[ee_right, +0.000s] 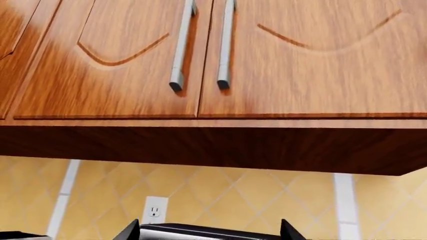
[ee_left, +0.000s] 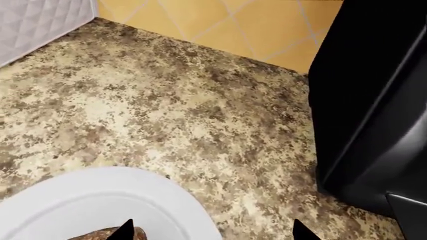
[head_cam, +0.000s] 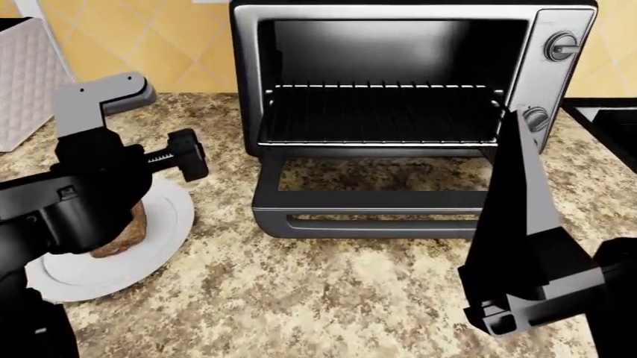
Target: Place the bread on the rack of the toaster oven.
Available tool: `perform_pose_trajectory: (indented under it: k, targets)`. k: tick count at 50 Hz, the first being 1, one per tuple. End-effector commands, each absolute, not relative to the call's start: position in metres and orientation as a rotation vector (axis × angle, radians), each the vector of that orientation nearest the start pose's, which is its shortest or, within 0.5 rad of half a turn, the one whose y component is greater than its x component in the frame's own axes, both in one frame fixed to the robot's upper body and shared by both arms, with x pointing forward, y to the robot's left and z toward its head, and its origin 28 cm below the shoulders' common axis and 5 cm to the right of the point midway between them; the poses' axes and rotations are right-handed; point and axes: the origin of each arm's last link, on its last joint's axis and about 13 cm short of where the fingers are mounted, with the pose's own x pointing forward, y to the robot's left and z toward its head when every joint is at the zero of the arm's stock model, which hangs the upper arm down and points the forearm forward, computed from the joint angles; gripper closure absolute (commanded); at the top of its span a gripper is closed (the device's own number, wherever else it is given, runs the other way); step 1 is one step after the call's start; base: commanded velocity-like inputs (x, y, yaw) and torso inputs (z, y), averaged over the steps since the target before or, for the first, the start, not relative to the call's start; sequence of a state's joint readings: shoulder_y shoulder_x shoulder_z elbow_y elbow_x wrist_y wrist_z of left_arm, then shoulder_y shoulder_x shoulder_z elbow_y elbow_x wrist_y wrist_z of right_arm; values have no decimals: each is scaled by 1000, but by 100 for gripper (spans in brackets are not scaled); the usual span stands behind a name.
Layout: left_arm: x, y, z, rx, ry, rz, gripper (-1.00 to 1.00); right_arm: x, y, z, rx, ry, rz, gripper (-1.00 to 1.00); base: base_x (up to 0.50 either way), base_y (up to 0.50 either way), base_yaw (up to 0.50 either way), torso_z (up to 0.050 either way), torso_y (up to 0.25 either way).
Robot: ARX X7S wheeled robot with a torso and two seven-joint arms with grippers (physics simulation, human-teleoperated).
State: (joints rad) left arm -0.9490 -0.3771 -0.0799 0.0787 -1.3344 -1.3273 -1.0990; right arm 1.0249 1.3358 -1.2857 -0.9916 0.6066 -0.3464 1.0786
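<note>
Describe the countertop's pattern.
Mottled tan-and-brown speckled granite countertop; clearest in the left wrist view.

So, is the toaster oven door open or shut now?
Open. The toaster oven door lies dropped down on the counter, and the rack inside is exposed.

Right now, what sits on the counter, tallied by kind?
Toaster oven: 1
White plate: 1
Bread: 1
White quilted box appliance: 1
Total: 4
</note>
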Motion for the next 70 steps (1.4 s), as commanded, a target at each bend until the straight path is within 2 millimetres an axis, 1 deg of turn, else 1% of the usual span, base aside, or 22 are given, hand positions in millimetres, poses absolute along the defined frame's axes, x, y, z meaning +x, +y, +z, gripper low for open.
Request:
perform_pose_trajectory:
  k: [1,6,17,30,37,46,56,61,62,70]
  targets:
    - [284,251,248,-270,435,283,-100,136,-124,241,3,-743,271,-100,0,0,0,0,0]
    - [280,252,246,-291,454,327,-100,138,-125,240,10,-740,275,-100,0,0,0,0,0]
    - [281,262,239,-314,449,450,-100,139,-125,239,13,-735,283,-100,0,0,0,0,0]
    - [284,270,237,-301,425,522,-100,136,-124,241,18,-744,288,-100,0,0,0,0,0]
    - [282,270,230,-287,449,528,-100,132,-127,240,22,-751,277,-100,0,0,0,0,0]
    - [282,268,216,-276,510,521,-100,134,-127,239,27,-758,267,-100,0,0,0,0,0]
    - [280,267,207,-264,544,516,-100,132,-129,238,29,-759,263,-100,0,0,0,0,0]
    - [278,265,208,-238,536,500,-100,131,-129,238,28,-760,260,-100,0,0,0,0,0]
    - [278,265,208,-235,530,498,100,131,-129,238,28,-760,259,-100,0,0,0,0,0]
    - [275,265,212,-228,515,492,100,128,-130,238,27,-764,259,-100,0,0,0,0,0]
